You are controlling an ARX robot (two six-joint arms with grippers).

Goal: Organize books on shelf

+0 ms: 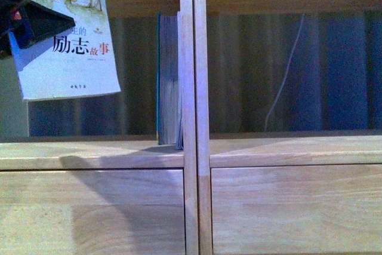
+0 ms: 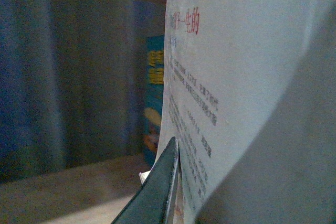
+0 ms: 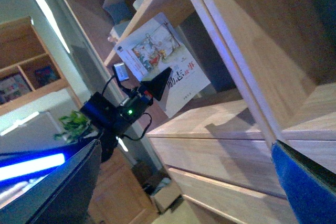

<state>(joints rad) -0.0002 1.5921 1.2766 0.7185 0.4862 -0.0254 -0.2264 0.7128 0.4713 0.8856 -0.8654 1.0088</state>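
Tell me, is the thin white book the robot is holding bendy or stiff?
Probably bendy: the paperback curves visibly in the left wrist view. Likely light too, since the left gripper holds it up by one edge alone. Pushed into the shelf, it may buckle.

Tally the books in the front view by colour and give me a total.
Whitish thin paperback with a coloured cover picture: 1
Teal-green thicker book with tan page edges: 1
Thin whitish book beside the teal-green one: 1
Total: 3
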